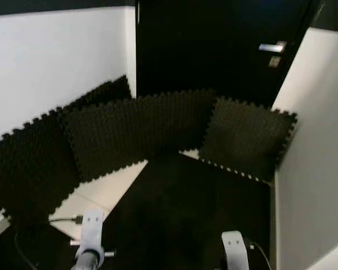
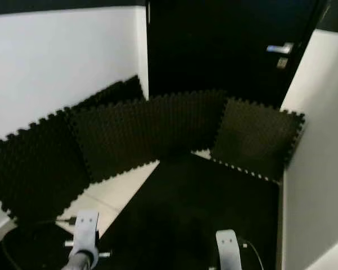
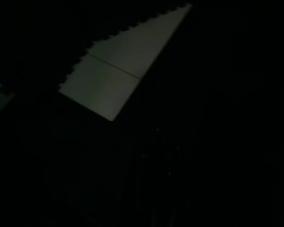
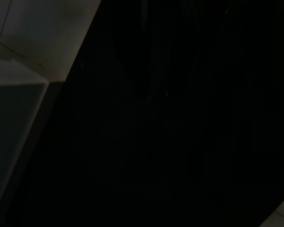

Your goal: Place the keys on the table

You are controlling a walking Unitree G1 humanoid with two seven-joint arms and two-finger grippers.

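While both arms hang low | left gripper (image 1: 89,260), right gripper (image 1: 235,253): fingers' spread untellable

No readable text, label, brand, number or sign is found in any view. The dark door (image 1: 214,45), its silver handle (image 1: 270,48) and the small plate just below that handle carry no legible marking. The black foam mats (image 1: 141,132) leaned beside the door and the white walls (image 1: 45,62) are unmarked. Both wrist views are too dark for any lettering to be made out.
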